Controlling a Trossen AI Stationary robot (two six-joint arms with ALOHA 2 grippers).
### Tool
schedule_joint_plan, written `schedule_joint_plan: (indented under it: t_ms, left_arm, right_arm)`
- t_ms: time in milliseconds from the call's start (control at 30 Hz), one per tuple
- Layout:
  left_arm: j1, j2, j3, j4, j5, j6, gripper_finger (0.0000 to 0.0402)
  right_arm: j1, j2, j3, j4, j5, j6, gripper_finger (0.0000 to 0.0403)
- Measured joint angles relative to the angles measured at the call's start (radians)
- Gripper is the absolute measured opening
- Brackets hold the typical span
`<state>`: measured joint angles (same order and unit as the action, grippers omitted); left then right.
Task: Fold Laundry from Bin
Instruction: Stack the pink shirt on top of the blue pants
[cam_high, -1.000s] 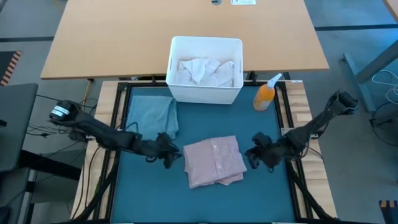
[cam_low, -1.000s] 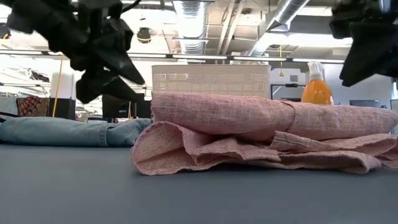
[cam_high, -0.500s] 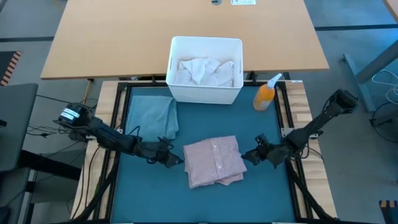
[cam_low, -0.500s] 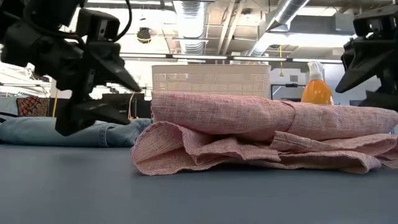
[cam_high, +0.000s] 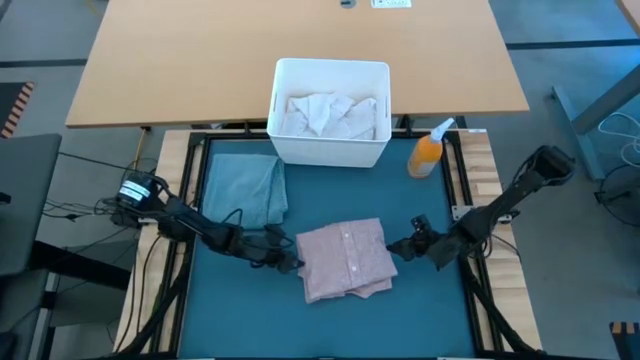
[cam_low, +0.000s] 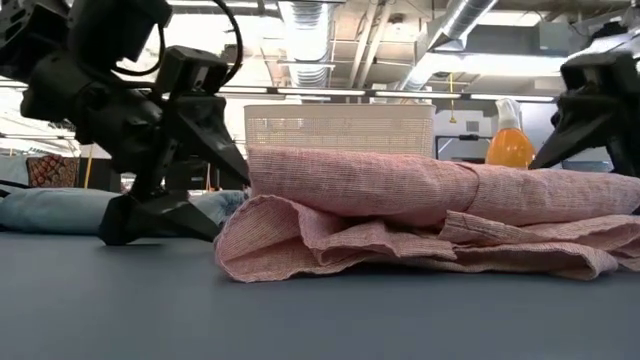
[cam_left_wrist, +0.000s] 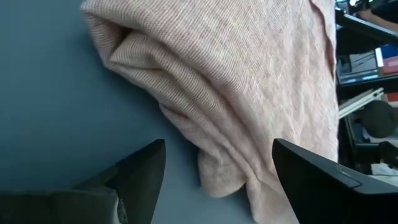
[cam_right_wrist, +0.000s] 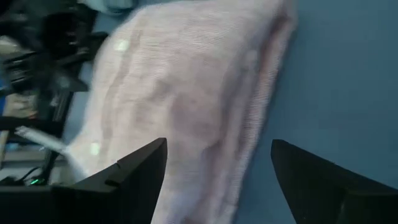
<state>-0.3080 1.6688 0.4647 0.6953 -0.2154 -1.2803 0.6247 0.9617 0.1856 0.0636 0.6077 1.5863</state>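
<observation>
The folded dusty pink shirt (cam_high: 345, 258) lies flat on the teal mat (cam_high: 230, 310), between my two grippers. My left gripper (cam_high: 290, 263) is open at the shirt's left edge (cam_left_wrist: 217, 180), one finger low by the mat and the other above the fold. At the right edge (cam_right_wrist: 261, 93), my right gripper (cam_high: 396, 249) is open too, with the cloth showing between its fingers. Light blue jeans (cam_high: 247, 187) lie folded on the mat's far left. The white bin (cam_high: 283, 110) beyond the mat holds white cloth (cam_high: 325, 112). My left gripper has its open fingers (cam_low: 225, 150) on either side of the shirt's left edge (cam_low: 235, 240), coming in low from the table's left; I cannot tell whether they touch the cloth. My right gripper stands likewise at the shirt's right edge; I cannot tell whether it touches.
An orange spray bottle (cam_high: 428, 152) stands at the mat's far right corner, beside the bin. A tan table (cam_high: 180, 60) lies beyond the bin. Bare mat stretches along the near side in front of the shirt.
Both grippers have sunk toward the mat and rolled at the wrist. The left one has moved right, up to the shirt's left edge, and its fingers stand wider apart than before. The shirt, the jeans and the bin have stayed in place.
</observation>
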Motion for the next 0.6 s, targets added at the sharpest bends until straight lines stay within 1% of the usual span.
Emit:
schedule_joint_plan:
  t_ms: [100,200,367,433,533,600]
  left_arm:
    - [0.012,0.001,0.023,-0.038,-0.006,0.006,0.0284]
    - [0.023,0.003,0.044,-0.079,-0.019,0.012,0.0284]
    - [0.046,0.005,0.08,-0.11,-0.035,0.078,0.0284]
    - [0.052,0.005,0.093,-0.124,-0.033,0.095,0.0284]
    - [0.057,0.007,0.099,-0.139,-0.032,0.101,0.0281]
    - [0.057,0.038,0.101,-0.118,-0.033,0.091,0.0277]
  right_arm:
    - [-0.007,0.077,0.0,0.03,-0.004,0.044,0.0316]
    - [-0.011,0.165,0.0,0.128,-0.007,0.044,0.0316]
    - [-0.031,0.325,0.005,0.347,-0.006,-0.013,0.0315]
    - [-0.041,0.386,0.018,0.406,-0.006,-0.042,0.0315]
    - [-0.058,0.469,0.058,0.441,-0.024,-0.081,0.0314]
    - [-0.062,0.512,0.088,0.443,-0.028,-0.091,0.0305]
